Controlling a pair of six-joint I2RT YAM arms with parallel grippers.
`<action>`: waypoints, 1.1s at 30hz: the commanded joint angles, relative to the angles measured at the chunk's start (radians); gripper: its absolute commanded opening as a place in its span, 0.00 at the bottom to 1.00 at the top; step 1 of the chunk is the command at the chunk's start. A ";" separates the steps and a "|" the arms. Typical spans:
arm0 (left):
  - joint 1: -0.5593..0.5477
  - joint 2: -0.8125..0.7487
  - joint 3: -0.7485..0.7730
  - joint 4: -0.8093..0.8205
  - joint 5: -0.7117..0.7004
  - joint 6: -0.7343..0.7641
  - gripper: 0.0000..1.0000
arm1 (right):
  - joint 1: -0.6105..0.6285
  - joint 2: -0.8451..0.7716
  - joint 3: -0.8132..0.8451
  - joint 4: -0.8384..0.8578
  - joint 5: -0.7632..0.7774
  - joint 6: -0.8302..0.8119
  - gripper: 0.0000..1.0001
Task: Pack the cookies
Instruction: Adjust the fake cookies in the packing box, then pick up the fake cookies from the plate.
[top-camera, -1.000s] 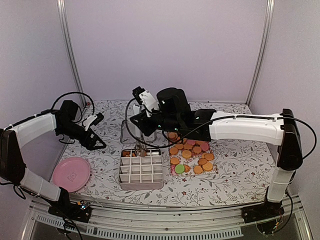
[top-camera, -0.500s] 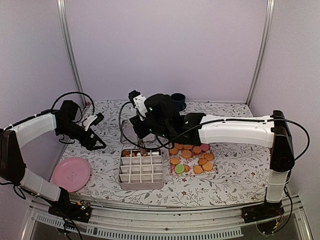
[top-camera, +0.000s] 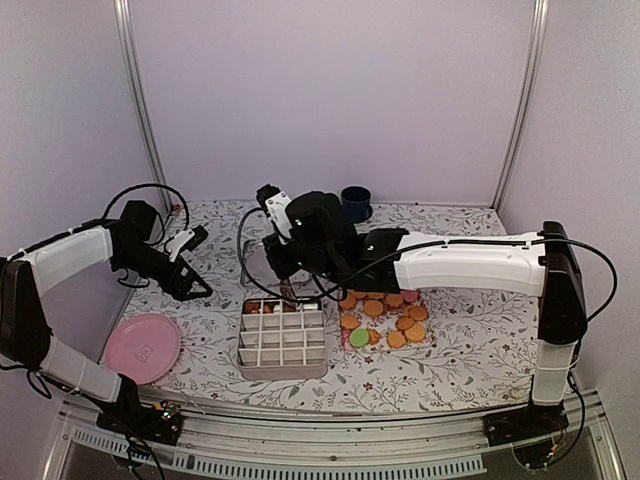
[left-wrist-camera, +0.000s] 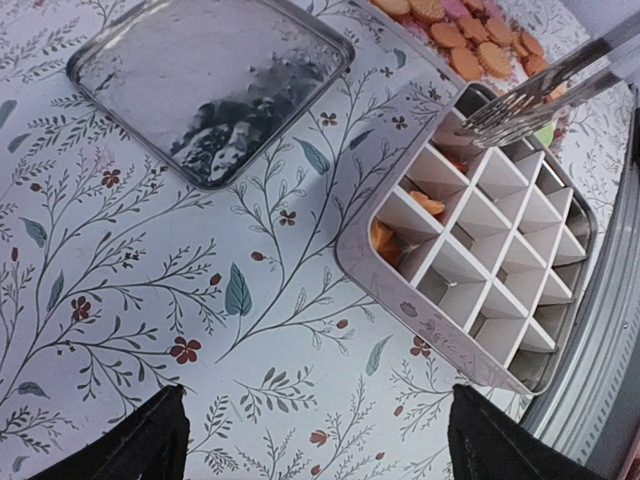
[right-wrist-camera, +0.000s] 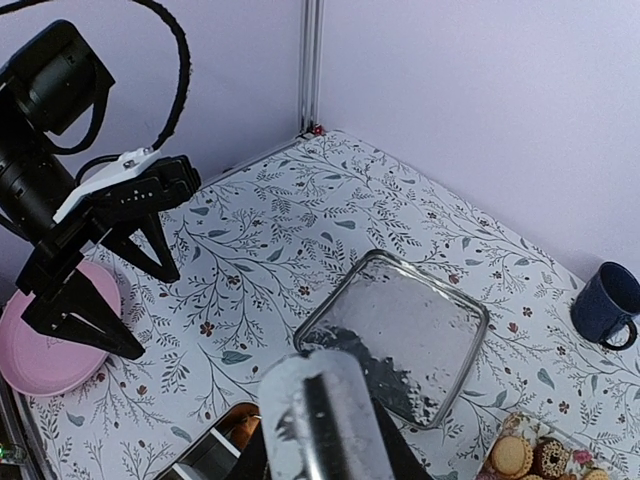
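The cookies lie in a loose pile on a patterned sheet right of a white divided box; they are mostly orange, with some pink and one green. A few orange cookies sit in the box's far left cells. My right gripper is shut on metal tongs, whose tips hang over the box's far row. The tongs' handle fills the bottom of the right wrist view. My left gripper is open and empty, above the table left of the box.
A square metal lid lies behind the box and shows in the wrist views. A pink plate sits at the front left. A dark blue cup stands at the back.
My right wrist has swung left and down, uncovering the blue cup. The tongs' tips stay over the box's far row. The left arm has not moved.
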 joint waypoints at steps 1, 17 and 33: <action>0.010 0.008 0.021 -0.006 0.017 0.008 0.90 | 0.004 -0.035 0.016 0.031 0.034 -0.033 0.12; 0.009 0.005 0.011 -0.007 0.022 0.015 0.90 | -0.108 -0.370 -0.359 0.066 0.078 0.057 0.18; -0.030 0.067 0.001 -0.003 0.026 0.022 0.91 | -0.203 -0.780 -0.779 -0.082 0.140 0.282 0.31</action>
